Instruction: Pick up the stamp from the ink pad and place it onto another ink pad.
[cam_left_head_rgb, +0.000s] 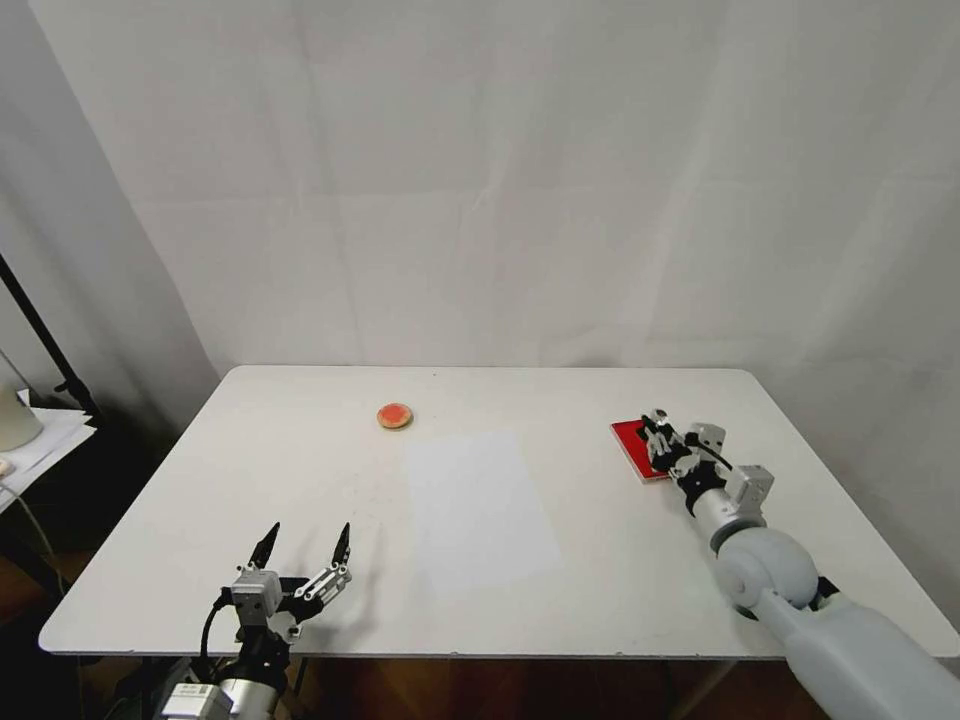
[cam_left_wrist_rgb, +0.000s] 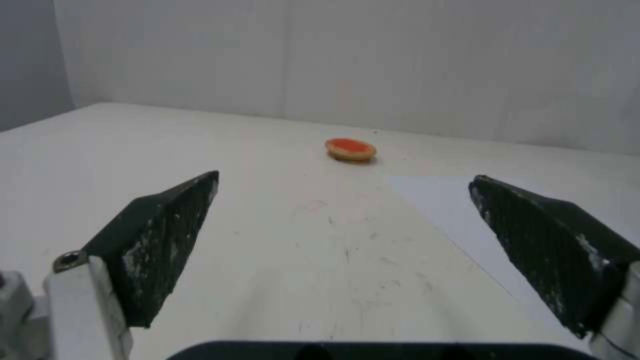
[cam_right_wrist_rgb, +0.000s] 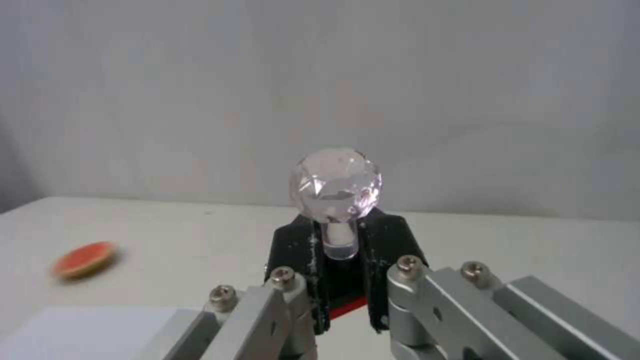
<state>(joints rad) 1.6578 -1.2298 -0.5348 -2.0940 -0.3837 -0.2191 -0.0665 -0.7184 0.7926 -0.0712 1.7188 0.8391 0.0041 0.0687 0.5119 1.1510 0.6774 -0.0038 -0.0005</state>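
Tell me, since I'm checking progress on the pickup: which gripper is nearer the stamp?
Right. The right gripper is closed around the stamp over the ink pad; the left gripper hovers open at the table's near left edge, far off.

Left gripper (cam_left_wrist_rgb: 343, 187) fingers (cam_left_wrist_rgb: 160, 240) spread; round ink pad (cam_left_wrist_rgb: 351, 149) apparently beyond them.

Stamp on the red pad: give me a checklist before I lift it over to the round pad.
1. Right gripper closed on the stamp handle: ok, fingers flank it.
2. Stamp upright: ok.
3. Stamp lifted off the red pad: cannot tell; red shows right beneath it.
4. Round pad free: ok, nothing on it.
5. Left gripper out of the way: ok, open over the table near edge.
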